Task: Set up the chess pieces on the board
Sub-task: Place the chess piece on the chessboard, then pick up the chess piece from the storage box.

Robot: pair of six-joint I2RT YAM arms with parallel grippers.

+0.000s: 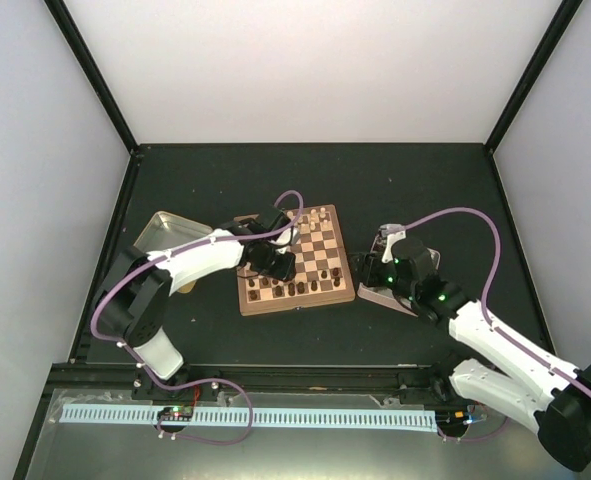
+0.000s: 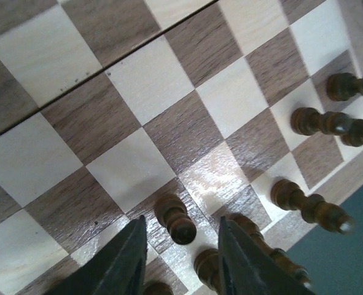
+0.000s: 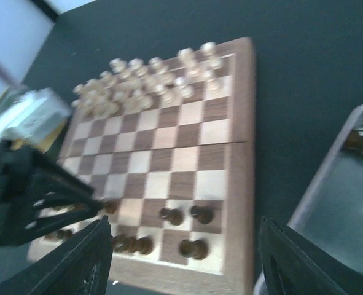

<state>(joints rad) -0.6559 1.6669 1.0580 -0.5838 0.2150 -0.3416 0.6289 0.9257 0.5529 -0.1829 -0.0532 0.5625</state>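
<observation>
walnut and tan squares fill the left wrist view, where the left gripper (image 2: 181, 236) hangs low over the board (image 2: 138, 110). its two dark fingers (image 2: 123, 261) are parted a little wider than a dark brown pawn (image 2: 176, 218) standing upright between them. a sliver of board shows on either side of the pawn, so the jaws are released around it rather than clamped on it. more dark chess pieces (image 2: 319, 121) stand in the rows by the board's edge, some off to the right of the gripper and a couple close under the fingertips (partly hidden by them).

seen from above, the board lies near the middle of the dark table (image 1: 425, 180). the left arm (image 1: 190, 255) reaches in from the left over the board's near left part. the pale cream pieces (image 3: 145, 81) are crowded into the far rows, and the dark ones stand along the near rows.

the right gripper (image 3: 184, 230) hovers off the board's right side, by a square tray (image 1: 380, 292) that lies just right of the board. its jaws are spread wide with nothing between them. a metal tin (image 1: 163, 232) sits on the table left of the board, on the far side of the left arm.
</observation>
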